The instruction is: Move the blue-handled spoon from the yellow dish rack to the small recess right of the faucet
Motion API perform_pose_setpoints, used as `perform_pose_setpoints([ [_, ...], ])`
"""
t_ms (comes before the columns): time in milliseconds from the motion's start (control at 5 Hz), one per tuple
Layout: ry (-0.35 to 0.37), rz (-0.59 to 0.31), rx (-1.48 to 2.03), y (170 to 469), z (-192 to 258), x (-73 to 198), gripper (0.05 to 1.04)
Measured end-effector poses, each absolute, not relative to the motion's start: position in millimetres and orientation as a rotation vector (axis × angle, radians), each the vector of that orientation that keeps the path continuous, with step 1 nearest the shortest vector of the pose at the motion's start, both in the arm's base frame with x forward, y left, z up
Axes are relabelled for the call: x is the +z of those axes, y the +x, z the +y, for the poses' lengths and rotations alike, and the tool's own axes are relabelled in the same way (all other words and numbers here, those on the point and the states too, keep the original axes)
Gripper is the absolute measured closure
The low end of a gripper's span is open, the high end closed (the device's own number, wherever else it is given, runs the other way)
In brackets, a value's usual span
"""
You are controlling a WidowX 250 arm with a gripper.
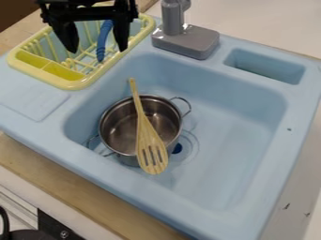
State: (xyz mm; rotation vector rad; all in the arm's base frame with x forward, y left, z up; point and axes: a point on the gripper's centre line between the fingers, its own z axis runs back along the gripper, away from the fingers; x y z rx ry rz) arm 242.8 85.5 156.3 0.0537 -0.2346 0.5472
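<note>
The black gripper (pixel 96 43) hangs at the upper left over the yellow dish rack (pixel 70 84), its two fingers spread apart. A blue curved handle-like object (pixel 102 42) stands in the rack and shows between the fingers; whether they touch it I cannot tell. In the left part of the light blue sink (pixel 238 136) sits a steel pot (pixel 119 124) with wire handles. Across the pot's top lies a slotted wooden spatula (pixel 145 129), its slotted end extending past the near rim and its handle pointing toward the back.
A grey faucet (pixel 186 41) stands at the sink's back edge, right of the rack. A recessed compartment (pixel 264 66) is in the back right rim. Wooden counter (pixel 81 192) runs along the front, and part of a dark round object (pixel 24 234) shows at the lower left.
</note>
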Motion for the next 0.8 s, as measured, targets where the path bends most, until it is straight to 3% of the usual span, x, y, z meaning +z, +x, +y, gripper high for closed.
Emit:
perform_pose_setpoints([
  [400,0.062,-0.187,0.617,248.7,100.4,142.1,0.085],
  [800,0.073,-0.224,0.687,265.1,127.0,148.4,0.085],
])
